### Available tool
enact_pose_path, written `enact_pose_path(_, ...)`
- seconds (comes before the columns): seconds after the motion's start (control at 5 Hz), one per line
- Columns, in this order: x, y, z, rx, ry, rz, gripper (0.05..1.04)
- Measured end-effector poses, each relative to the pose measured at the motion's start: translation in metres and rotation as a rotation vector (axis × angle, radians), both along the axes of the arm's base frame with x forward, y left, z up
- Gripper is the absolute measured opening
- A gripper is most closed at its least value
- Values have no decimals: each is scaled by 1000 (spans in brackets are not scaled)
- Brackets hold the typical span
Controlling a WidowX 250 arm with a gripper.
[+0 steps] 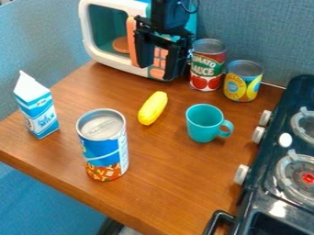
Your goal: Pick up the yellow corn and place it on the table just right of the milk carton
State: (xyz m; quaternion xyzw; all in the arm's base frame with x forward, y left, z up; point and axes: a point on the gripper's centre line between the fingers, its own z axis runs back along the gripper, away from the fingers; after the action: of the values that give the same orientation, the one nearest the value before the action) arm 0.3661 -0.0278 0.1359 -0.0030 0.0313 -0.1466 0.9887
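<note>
At the top of the camera view, the black gripper [160, 60] hangs in front of the toy microwave [136, 70], its two fingers apart with orange buttons visible between them. The microwave's orange handle [131, 40] is just left of the left finger; whether they touch I cannot tell. Close by on the right stands a tomato sauce can [207, 66], with a yellow-labelled can [243, 82] beside it. Below the gripper lies a yellow corn-like toy [153, 108], and a teal cup [204, 123] stands upright to its right.
A large blue can [103, 146] stands near the front of the wooden table [162, 183], with a milk carton [36, 108] at the left. Along the right edge is a dark toy stove [270, 172] with white knobs. Blue-grey panels rise behind the table.
</note>
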Motion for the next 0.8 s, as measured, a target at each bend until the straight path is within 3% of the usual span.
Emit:
enact_pose_path(0.2, -2, 0, -17, 2, 44, 0, 1005)
enact_pose_path(0.4, 3, 15, -42, -4, -26, 24, 1004)
enact_pose_path(0.8, 20, 37, -54, -11, -165, 212, 1004)
